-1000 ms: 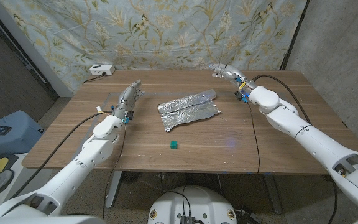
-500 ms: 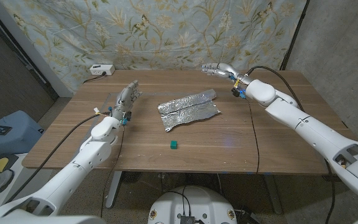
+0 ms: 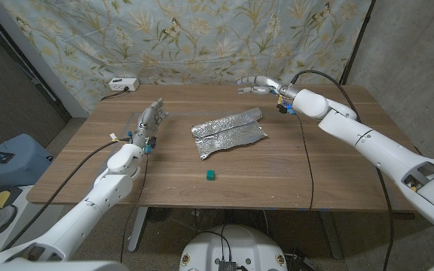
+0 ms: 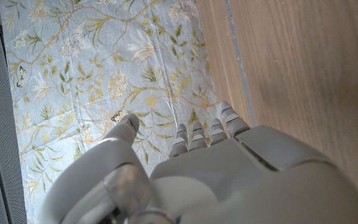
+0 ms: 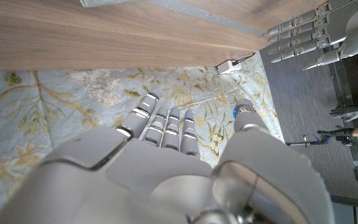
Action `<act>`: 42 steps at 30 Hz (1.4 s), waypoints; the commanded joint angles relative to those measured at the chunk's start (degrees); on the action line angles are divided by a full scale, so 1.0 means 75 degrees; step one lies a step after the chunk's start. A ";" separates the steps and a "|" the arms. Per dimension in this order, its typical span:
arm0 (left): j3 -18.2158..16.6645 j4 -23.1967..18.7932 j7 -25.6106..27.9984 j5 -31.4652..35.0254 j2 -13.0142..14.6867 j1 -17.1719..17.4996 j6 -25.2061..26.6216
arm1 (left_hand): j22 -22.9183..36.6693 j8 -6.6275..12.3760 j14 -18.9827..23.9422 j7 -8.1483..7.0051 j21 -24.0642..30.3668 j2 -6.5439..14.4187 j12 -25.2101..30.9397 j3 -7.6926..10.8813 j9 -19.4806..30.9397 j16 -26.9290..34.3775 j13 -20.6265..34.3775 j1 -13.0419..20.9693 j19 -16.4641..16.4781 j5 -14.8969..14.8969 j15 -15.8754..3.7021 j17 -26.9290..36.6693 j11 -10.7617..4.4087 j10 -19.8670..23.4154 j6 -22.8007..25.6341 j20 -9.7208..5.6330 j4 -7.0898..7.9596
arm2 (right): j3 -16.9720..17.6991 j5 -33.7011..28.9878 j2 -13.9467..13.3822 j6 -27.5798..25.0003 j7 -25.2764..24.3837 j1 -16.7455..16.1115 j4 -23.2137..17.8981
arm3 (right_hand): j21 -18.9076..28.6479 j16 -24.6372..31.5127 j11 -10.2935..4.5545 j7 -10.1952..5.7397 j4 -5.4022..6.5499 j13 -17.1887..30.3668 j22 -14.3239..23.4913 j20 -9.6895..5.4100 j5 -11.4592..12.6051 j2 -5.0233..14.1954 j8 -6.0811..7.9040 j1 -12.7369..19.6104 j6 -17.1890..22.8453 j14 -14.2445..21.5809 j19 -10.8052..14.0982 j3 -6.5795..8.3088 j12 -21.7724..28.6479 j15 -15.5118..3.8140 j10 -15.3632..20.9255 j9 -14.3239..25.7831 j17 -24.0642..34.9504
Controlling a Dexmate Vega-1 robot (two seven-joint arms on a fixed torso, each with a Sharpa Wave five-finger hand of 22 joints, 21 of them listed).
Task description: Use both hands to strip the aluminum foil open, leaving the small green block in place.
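**Foil lying opened at table centre; both hands clear of it**

The left hand point(image 3: 150, 120) is seen toward the left side of the wooden table point(image 3: 89, 162), its fingers point(image 4: 194, 134) extended and held close together, with nothing held. No contact with the aluminum foil point(image 3: 228, 131) is observed; the foil lies well apart from it, to its right.

The foil is found at the middle of the table as a crumpled, largely flattened sheet. The small green block point(image 3: 211, 175) is located on bare wood nearer the robot than the foil, apart from its near edge, and is touched by neither hand.

The right hand point(image 3: 258, 85) is held over the far edge of the table, beyond the foil's far right corner and apart from it. Its fingers point(image 5: 166, 127) are extended and slightly spread, and nothing is held.

No containers are noted. A white power strip point(image 3: 123, 83) is seen at the far left corner of the table.

Compared with one second ago, the right hand has been carried leftward along the far edge. The left hand has shifted slightly to the left. The foil and block are unchanged in position.
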 commanded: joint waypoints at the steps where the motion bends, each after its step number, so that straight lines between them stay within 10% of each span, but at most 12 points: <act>1: 0.0020 0.0176 -0.0021 0.0009 -0.0117 -0.0074 -0.0105 | 0.0026 -0.0001 -0.0072 0.0034 -0.0023 0.0010 -0.0009 -0.0039 0.0029 0.0036 0.0017 -0.0112 -0.0080 -0.0026 0.0011 0.0021 0.0026 -0.0040 -0.0024 0.0023 0.0019 | -0.0517 -0.1374 0.0013 -0.0213 0.0236 0.0556 -0.0192 | -0.0021 0.0004 0.0143 0.0121 -0.0117 0.0019 0.0026 0.0203 0.0052 -0.0085 0.0080 0.0186 0.0038 0.0013 0.0001 0.0019 0.0072 0.0137 0.0079 0.0022 -0.0032; 26: 0.0131 0.0381 0.0104 0.0080 -0.0327 -0.0332 -0.0064 | 0.0025 0.0062 0.0059 0.0063 -0.0011 0.0064 0.0048 -0.0001 0.0024 0.0081 0.0008 -0.0160 -0.0008 -0.0003 0.0011 -0.0014 0.0051 0.0098 0.0118 0.0024 -0.0024 | -0.1280 -0.3005 0.0290 -0.0917 0.1684 0.1282 -0.1135 | -0.0106 -0.0009 0.0027 0.0142 -0.0241 0.0014 0.0023 0.0454 0.0087 -0.0506 0.0129 0.1137 -0.0059 -0.0025 -0.0193 0.0176 0.0057 0.0154 0.0103 0.0028 -0.0155; 42: 0.0116 -0.0044 0.0298 0.0125 -0.0230 -0.0069 0.0009 | 0.0025 0.0065 0.0083 0.0079 -0.0015 0.0091 0.0056 0.0042 0.0024 0.0074 0.0005 -0.0158 0.0010 0.0014 0.0014 -0.0027 0.0073 0.0125 0.0146 0.0017 -0.0071 | -0.1852 -0.3723 0.0852 -0.0228 0.1556 0.1717 -0.0119 | -0.0150 -0.0026 -0.0181 -0.0046 -0.0191 0.0015 0.0026 0.0366 0.0163 -0.0839 0.0130 0.1638 -0.0174 -0.0165 -0.0484 0.0202 0.0066 0.0217 0.0169 0.0034 -0.0190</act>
